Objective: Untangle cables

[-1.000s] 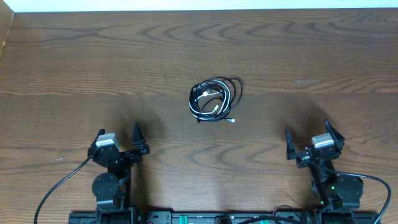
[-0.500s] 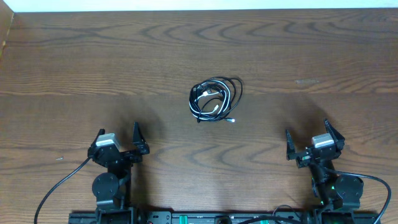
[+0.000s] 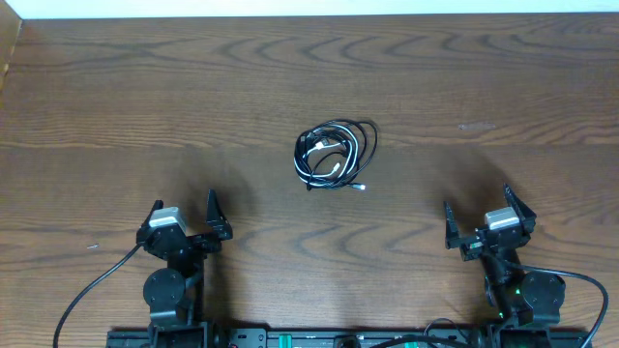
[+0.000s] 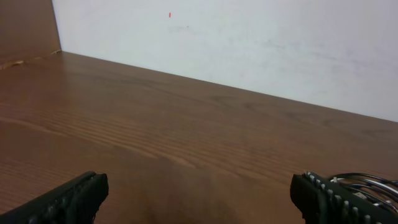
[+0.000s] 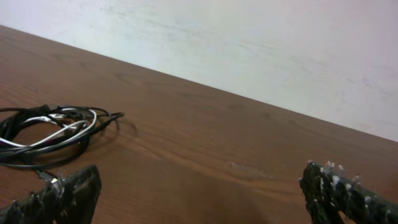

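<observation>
**Colleague:** What's on your screen?

**Me:** A wide dark wood-grain table [image 3: 145,97] with a pale wall [image 4: 249,43] behind it. The coiled bundle of thin black and white cables [image 3: 334,153] lies mid-table, well apart from both arms.

**Colleague:** What worries you?

**Me:** Pinching both cords at once. The loops overlap, so I think a pull would tighten the tangle or drag the whole coil. The small plug end [image 3: 362,187] could snag too.

**Colleague:** And the arms?

**Me:** Both are folded low at the near edge. The left gripper [image 3: 184,220] and right gripper [image 3: 481,222] are spread wide, holding nothing.
</observation>
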Robot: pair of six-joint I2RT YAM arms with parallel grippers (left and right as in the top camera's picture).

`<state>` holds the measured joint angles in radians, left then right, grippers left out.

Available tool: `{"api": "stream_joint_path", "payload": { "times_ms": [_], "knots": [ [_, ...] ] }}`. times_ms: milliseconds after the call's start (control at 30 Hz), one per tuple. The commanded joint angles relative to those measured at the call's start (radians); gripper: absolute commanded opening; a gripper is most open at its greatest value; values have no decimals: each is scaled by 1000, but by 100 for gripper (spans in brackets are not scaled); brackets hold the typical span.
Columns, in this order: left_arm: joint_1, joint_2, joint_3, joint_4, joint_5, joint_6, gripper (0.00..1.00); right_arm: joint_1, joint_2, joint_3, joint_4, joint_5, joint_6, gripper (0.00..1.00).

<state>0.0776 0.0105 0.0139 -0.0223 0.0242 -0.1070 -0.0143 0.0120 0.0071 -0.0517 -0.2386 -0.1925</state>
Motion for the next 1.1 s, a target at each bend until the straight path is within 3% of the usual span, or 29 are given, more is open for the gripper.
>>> {"api": "stream_joint_path", "payload": {
  "times_ms": [0,400,733,1067],
  "knots": [
    [2,8,-10,-49,-10,9,100,15,-3,-2,-4,-13,5,99],
    [2,91,35,-48,-6,10,100,15,-3,-1,6,-60,4,99],
    [2,229,187,-48,14,10,100,15,13,47,6,-113,5,99],
    [2,447,389,-81,84,10,100,15,215,202,-2,-126,5,99]
  ]
}}
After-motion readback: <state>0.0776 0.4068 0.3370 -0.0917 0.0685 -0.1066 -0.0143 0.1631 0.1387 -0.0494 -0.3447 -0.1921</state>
